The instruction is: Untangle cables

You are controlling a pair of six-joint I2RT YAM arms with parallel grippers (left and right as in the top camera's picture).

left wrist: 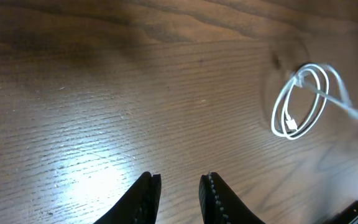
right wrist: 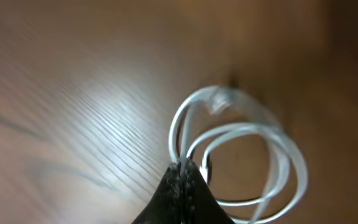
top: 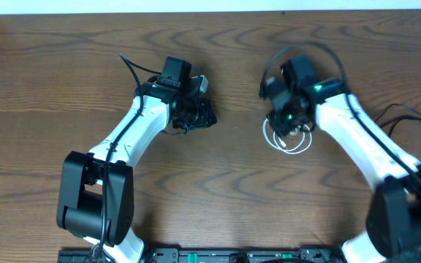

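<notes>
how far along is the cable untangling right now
Done: little visible; the white cable lies coiled in loops on the table, and a black cable lies at the right edge. In hand: the right gripper is shut on the white cable at the coil's edge. The left gripper hangs slightly open over bare wood, holding nothing. Left: pulling the loops out straight.

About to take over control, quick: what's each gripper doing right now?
Left gripper: slightly open, empty, over bare table.
Right gripper: closed, pinching the white cable coil.
</notes>
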